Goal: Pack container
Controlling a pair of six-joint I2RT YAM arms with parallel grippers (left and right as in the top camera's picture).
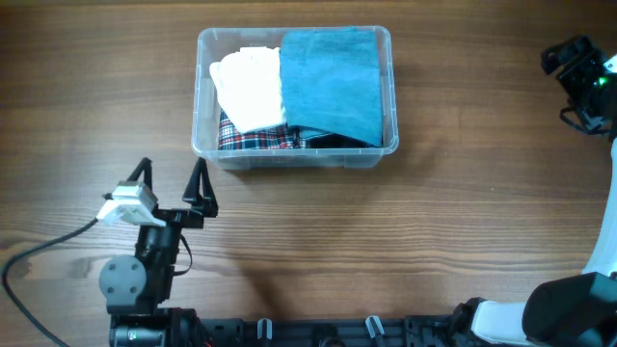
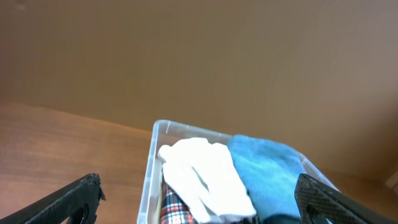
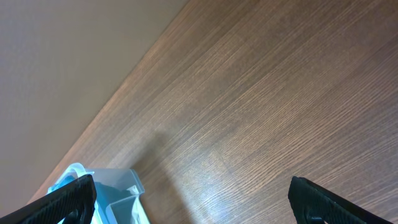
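**Both grippers spread wide, container packed at mid-table**

The left gripper (image 1: 173, 172) is spread to its full width and holds nothing. Its two black fingers (image 1: 201, 183) point toward the container (image 1: 201, 116) and sit just short of the near-left corner, not touching it. The right gripper (image 3: 191, 186) is also wide apart and empty. It hangs over bare wood at the far right edge of the table (image 1: 434, 241), well away from the container.

The container sits at the middle of the table's far half, its long side facing the arms. Inside, a white folded cloth (image 1: 249, 87) lies on the left and a teal towel (image 1: 333, 82) on the right, the two touching. A red-and-blue plaid garment (image 1: 253, 140) shows beneath them along the near wall. A black cable (image 1: 39, 253) trails off the left arm across the wood.
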